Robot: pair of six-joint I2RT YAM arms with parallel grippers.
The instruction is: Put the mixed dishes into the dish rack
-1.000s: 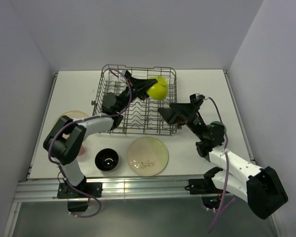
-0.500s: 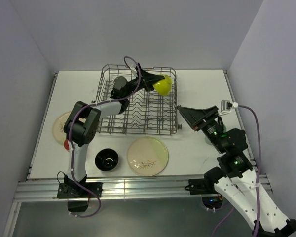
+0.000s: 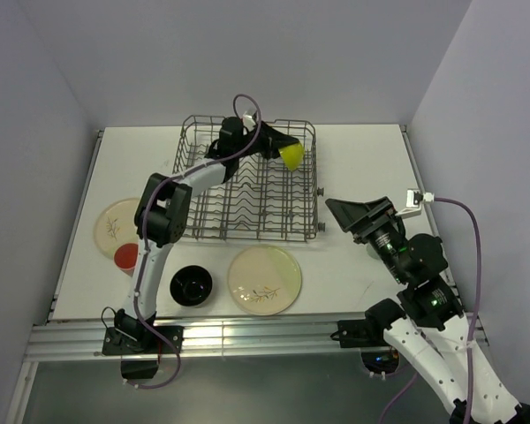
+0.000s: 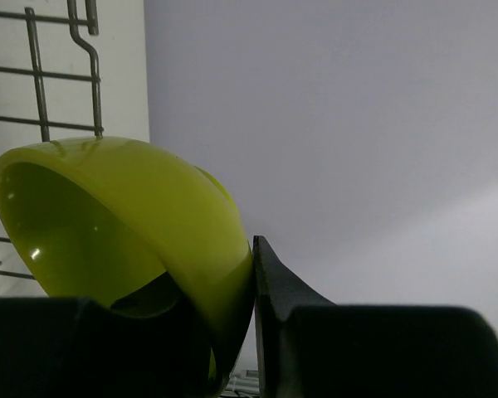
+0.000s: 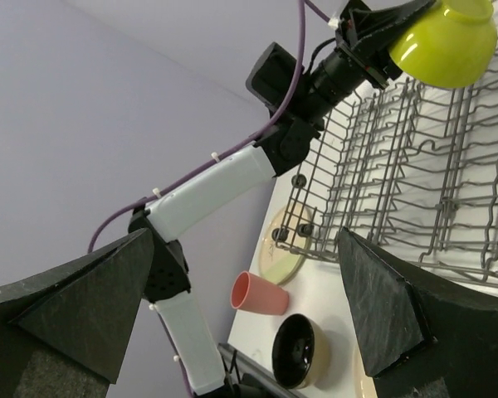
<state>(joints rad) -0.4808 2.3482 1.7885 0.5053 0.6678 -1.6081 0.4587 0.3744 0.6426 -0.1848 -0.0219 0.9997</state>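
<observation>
My left gripper (image 3: 278, 146) is shut on the rim of the lime-green bowl (image 3: 291, 155), holding it tilted above the far right corner of the dish rack (image 3: 247, 190). In the left wrist view one finger sits inside the bowl (image 4: 124, 215) and the other finger (image 4: 278, 290) presses its outer wall. My right gripper (image 3: 358, 215) hangs open and empty to the right of the rack. On the table lie the leaf-sprig plate (image 3: 265, 278), the black bowl (image 3: 192, 284), the coral-pink cup (image 3: 126, 257) standing upright and the smaller cream plate (image 3: 115, 221).
The right wrist view looks across at the rack (image 5: 415, 166), the lime bowl (image 5: 444, 41), the pink cup (image 5: 261, 293) and the black bowl (image 5: 297, 348) past its own wide-apart fingers (image 5: 382, 307). Walls enclose the white table (image 3: 362, 159) on three sides.
My left arm has carried the green bowl toward the rack's far right corner. The right arm has drawn back to the right, away from the rack, still open.
</observation>
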